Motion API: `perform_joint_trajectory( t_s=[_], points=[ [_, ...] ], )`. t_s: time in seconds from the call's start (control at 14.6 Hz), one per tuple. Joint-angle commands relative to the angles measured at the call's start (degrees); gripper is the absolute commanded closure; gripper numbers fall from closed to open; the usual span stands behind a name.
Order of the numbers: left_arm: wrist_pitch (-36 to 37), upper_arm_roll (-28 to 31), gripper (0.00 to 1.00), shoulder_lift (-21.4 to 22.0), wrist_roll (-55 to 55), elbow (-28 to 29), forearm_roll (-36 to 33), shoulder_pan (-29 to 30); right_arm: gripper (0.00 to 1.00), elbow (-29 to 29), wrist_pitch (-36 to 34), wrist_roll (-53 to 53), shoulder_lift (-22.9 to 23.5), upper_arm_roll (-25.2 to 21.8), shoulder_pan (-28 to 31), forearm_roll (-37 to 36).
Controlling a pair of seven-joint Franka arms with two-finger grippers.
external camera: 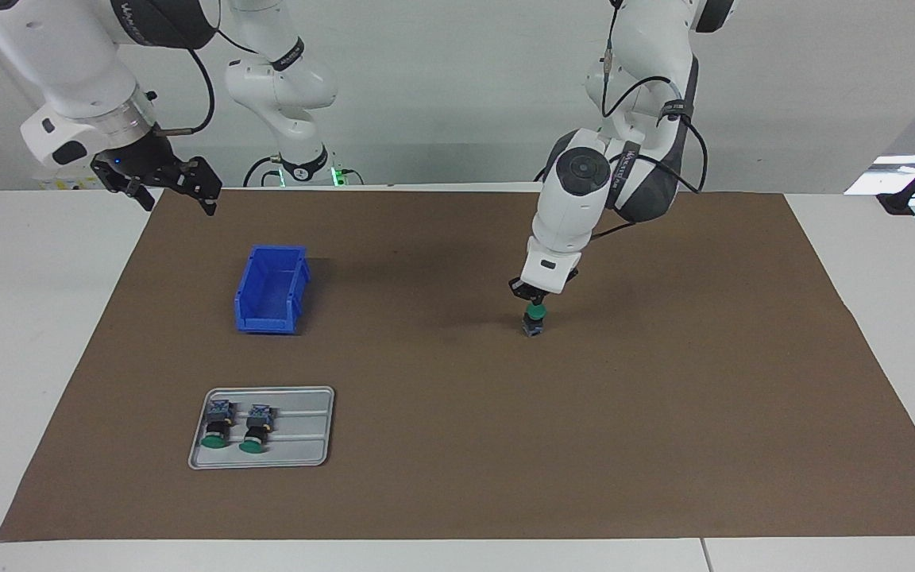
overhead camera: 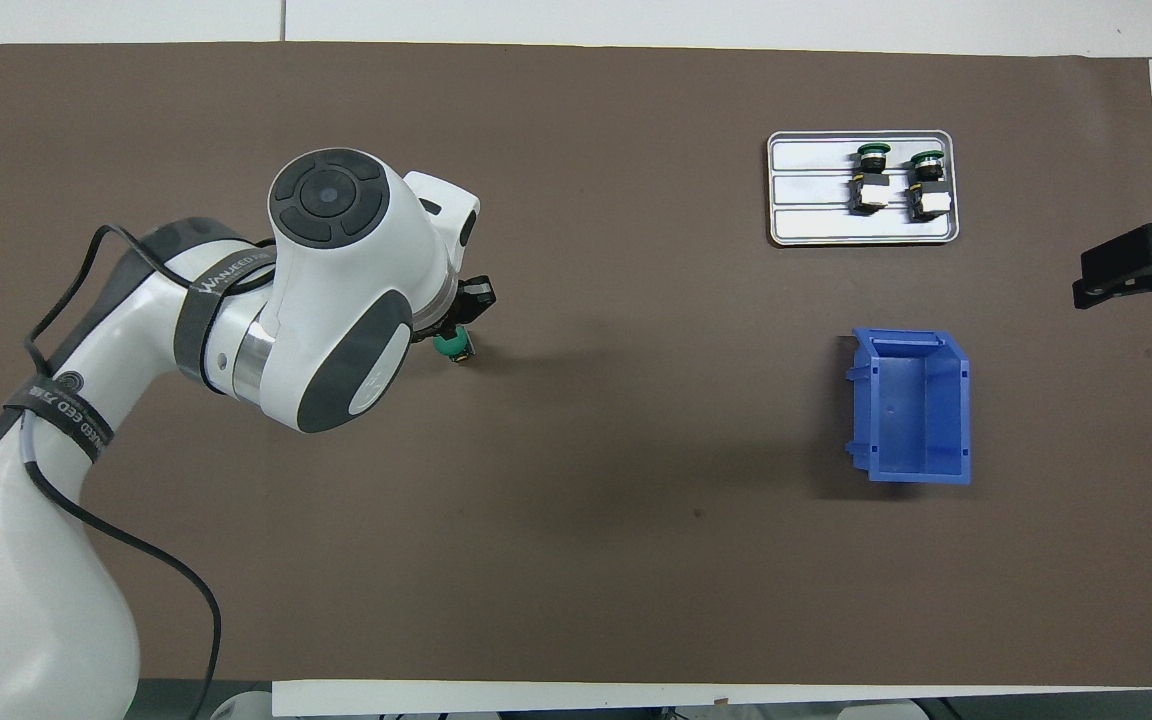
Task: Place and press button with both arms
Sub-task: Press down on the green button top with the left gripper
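Note:
A button [external camera: 534,319] stands upright on the brown mat, its green cap on top; the overhead view shows it too [overhead camera: 454,346]. My left gripper [external camera: 536,302] points straight down, shut, with its tips above the green cap; its wrist hides most of the hand from above [overhead camera: 456,325]. Two more buttons [external camera: 218,423] [external camera: 256,427] lie on their sides in a grey tray [external camera: 303,445]. My right gripper [external camera: 178,202] hangs open and empty over the mat's edge at the right arm's end, also in the overhead view [overhead camera: 1101,280].
A blue bin [external camera: 271,290] stands empty on the mat, nearer to the robots than the tray, also in the overhead view [overhead camera: 911,405]. The tray [overhead camera: 806,225] lies near the mat's edge farthest from the robots. White table surrounds the mat [external camera: 664,445].

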State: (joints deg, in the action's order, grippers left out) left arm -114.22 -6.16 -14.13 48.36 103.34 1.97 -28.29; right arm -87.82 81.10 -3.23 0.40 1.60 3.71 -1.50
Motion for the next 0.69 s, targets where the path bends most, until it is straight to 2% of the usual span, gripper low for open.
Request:
perform_joint_trajectory(
  t_s=[0.0, 0.07, 0.62],
  points=[
    [-3.71, 0.09, 1.00, 2.70, 0.59, 5.18, -0.74, 0.25, 0.02, -1.57, 0.20, 1.03, -1.37, -0.02, 0.07, -0.08],
    [-6.86, 0.01, 1.00, 3.49, 1.03, 7.81, -0.74, 0.07, 0.02, -1.57, 0.20, 1.03, -1.37, -0.02, 0.07, -0.08],
    [-9.53, 0.00, 1.00, 2.80, 0.25, 8.19, 1.37, 0.16, 0.02, -1.57, 0.20, 0.95, -1.37, -0.02, 0.07, -0.08]
  ],
)
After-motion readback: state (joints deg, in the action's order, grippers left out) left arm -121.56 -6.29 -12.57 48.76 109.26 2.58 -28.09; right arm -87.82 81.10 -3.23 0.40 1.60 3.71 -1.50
